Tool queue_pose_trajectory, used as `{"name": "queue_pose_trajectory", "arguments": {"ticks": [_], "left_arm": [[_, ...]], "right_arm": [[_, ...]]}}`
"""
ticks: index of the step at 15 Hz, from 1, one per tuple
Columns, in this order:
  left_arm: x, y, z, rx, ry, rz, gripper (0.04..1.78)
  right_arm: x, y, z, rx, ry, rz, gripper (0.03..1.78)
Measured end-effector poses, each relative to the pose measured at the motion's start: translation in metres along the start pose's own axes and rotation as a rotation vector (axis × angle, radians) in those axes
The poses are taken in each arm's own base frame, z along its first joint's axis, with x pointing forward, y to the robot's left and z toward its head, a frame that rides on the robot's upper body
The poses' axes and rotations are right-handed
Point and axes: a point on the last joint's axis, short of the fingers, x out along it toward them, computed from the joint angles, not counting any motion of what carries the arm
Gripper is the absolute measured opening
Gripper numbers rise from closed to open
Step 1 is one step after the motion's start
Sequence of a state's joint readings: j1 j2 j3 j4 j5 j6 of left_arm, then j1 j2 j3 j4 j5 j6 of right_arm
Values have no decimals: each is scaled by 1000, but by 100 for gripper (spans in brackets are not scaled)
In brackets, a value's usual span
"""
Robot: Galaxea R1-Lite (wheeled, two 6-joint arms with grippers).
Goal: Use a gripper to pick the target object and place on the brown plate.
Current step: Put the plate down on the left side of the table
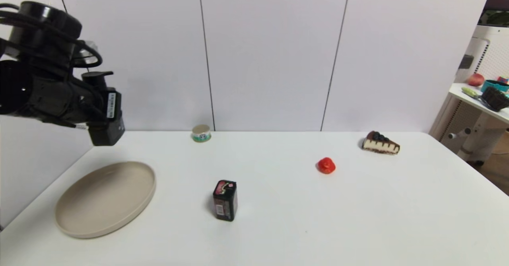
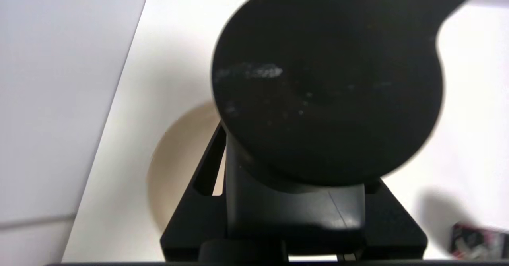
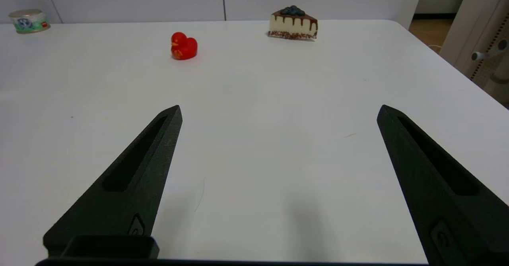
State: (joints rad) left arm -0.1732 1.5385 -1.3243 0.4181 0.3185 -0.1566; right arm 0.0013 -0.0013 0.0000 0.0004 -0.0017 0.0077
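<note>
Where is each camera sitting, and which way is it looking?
Head view: up on the robot's head, looking forward and down at the white table; the left arm shows, raised near the brown plate.
Left wrist view: on the left arm, looking down past the left end effector, shut on the black pump bottle, at the plate.
Right wrist view: low over the table, facing the red duck and cake slice; the right end effector is open.
Shared: head and right wrist views both show the duck and cake slice.

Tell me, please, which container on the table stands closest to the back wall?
The small round can; the dark tin with the pink-red label stands well forward.
</note>
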Motion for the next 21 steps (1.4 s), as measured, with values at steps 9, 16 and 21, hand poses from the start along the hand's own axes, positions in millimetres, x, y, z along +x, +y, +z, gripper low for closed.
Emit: {"name": "queue_pose_trajectory", "arguments": {"ticks": [9,16,21], "left_arm": [[47,24,-76,-61,56,39,64],[83,20,-97,-72,44,46,64],[90,19,-103,-63,74,49,93]], "right_arm": [[0,0,0,0,0,0,169],[0,0,0,0,0,0,169],[0,0,0,0,0,0,169]]}}
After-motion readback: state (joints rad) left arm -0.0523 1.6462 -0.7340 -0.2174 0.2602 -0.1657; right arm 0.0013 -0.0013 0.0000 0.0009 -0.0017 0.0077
